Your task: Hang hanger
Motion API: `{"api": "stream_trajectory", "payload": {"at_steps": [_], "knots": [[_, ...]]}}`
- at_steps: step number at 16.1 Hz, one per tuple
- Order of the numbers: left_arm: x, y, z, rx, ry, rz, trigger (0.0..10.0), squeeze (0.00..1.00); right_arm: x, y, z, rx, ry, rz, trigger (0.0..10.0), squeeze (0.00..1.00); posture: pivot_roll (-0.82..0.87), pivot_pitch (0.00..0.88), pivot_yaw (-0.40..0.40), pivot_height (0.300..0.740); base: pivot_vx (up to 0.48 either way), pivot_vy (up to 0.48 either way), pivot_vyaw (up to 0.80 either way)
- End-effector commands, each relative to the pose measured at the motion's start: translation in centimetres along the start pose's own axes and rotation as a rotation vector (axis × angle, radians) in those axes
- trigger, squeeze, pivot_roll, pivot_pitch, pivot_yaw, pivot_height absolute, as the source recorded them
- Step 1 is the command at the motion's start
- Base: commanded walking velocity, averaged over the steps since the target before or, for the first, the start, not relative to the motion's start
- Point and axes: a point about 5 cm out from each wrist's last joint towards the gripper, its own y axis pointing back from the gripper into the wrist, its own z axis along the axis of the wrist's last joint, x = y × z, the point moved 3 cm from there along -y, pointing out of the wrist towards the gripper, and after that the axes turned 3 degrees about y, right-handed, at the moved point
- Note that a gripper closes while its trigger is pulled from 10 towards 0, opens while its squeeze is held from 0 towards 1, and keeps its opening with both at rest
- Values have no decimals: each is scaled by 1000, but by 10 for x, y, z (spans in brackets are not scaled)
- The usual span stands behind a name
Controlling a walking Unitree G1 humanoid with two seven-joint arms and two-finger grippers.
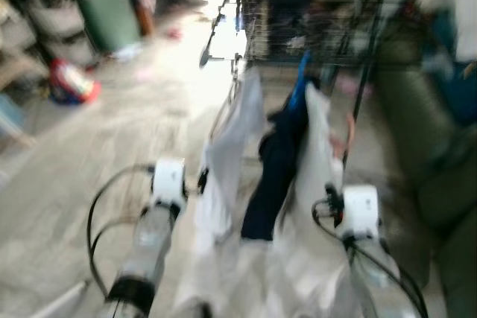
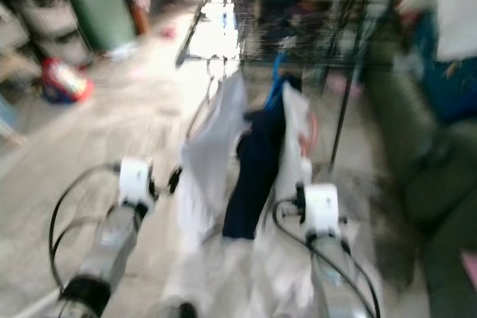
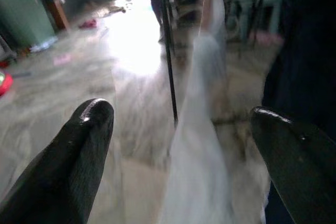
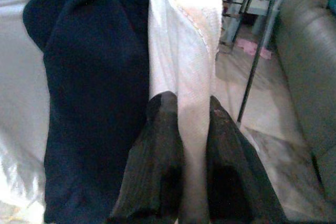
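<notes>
Item: hangered garments, white shirt [image 1: 237, 128], navy garment [image 1: 277, 176] and cream top [image 4: 184, 40], hung between your arms below the rack [image 1: 313, 13]. Soft, light, apt to swing, probably; frames were blurred. Right gripper [image 4: 191, 114] had its jaws pinched on the cream top; left gripper [image 3: 178, 124] stood wide open, holding nothing. You should grip the stiff hanger, not the cloth.

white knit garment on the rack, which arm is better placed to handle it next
Right. The right pincer already has its fingers closed on the white knit garment; the left pincer is open, holding nothing.
</notes>
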Motion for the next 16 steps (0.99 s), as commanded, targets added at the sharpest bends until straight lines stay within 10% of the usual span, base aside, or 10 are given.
{"api": "stream_trajectory", "payload": {"at_steps": [1, 16], "knots": [[-3, -3, 4, -4, -17, -16, 10000, 0, -4, -1, 15, -62, -9, -18, 10000, 0, -18, 83, 44, 740, -304, 0, 0], [-3, -3, 0, 4, 3, -4, 10000, 0, 2, -1, 18, -71, 23, 34, 10000, 0, -19, 102, 38, 740, -97, 0, 160]]}}
